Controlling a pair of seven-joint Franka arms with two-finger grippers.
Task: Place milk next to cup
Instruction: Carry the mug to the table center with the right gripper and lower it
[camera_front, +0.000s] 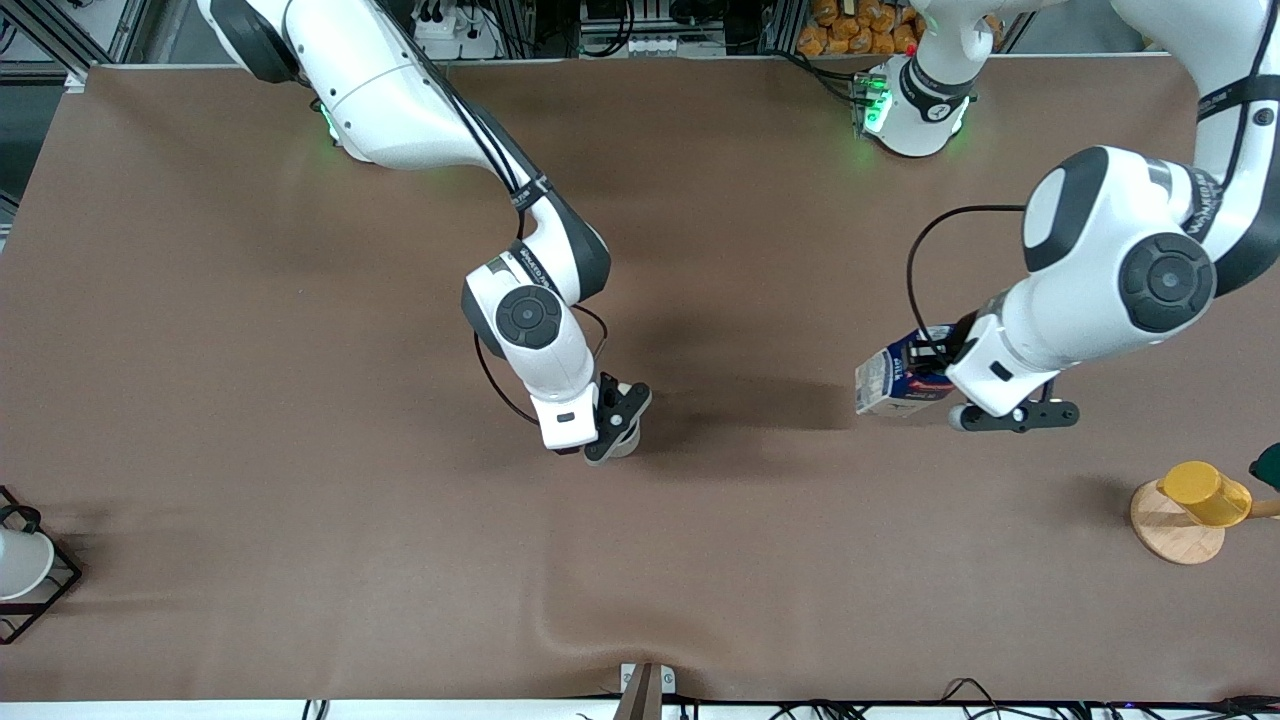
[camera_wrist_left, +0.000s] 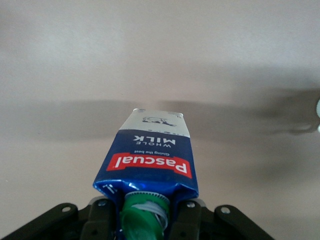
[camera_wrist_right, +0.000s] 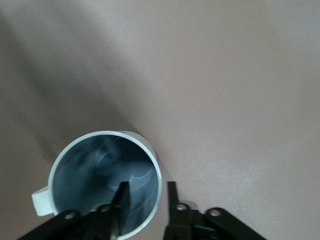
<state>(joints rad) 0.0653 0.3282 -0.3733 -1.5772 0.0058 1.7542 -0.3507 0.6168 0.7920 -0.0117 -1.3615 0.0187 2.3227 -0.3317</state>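
Right arm reaches from its base to mid-tabletop, wrist bent downward. Right gripper is low at the cup, one finger inside the rim and one outside, opening around the wall. Left arm extends from its base with the forearm angled down. Left gripper is clamped on the milk carton at its capped top, holding it tilted.

Brown-covered table w/ soft shadows; cables & metal framing along edge.

between milk and cup: bare table | obstacle: right gripper at cup
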